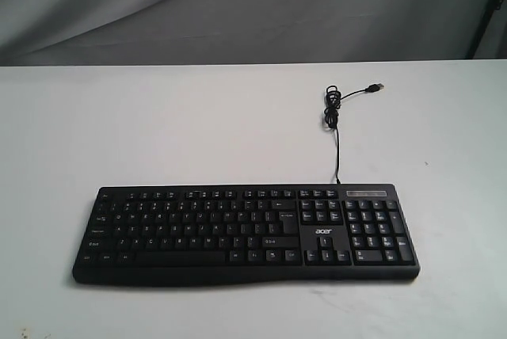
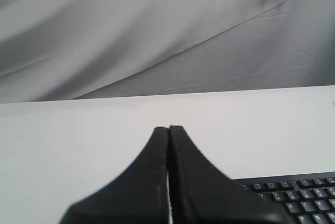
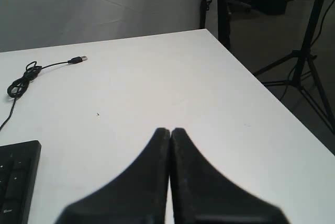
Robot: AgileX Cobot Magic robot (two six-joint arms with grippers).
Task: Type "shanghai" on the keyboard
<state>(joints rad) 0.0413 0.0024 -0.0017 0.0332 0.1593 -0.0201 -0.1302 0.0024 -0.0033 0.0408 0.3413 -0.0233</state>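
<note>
step: pre-typing, keyboard (image 1: 245, 232) not yet touched
tools: left gripper (image 2: 168, 129) and right gripper (image 3: 170, 130) closed tight, nothing held
next: "s" key to be pressed

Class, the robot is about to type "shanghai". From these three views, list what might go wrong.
1. The keys on the keyboard sit tightly packed; the shut left gripper or right gripper may press two at once.
2. The keyboard lies loose on the smooth table, so a push might slide it.
3. The USB plug lies unconnected on the table; keystrokes may register nowhere.
</note>
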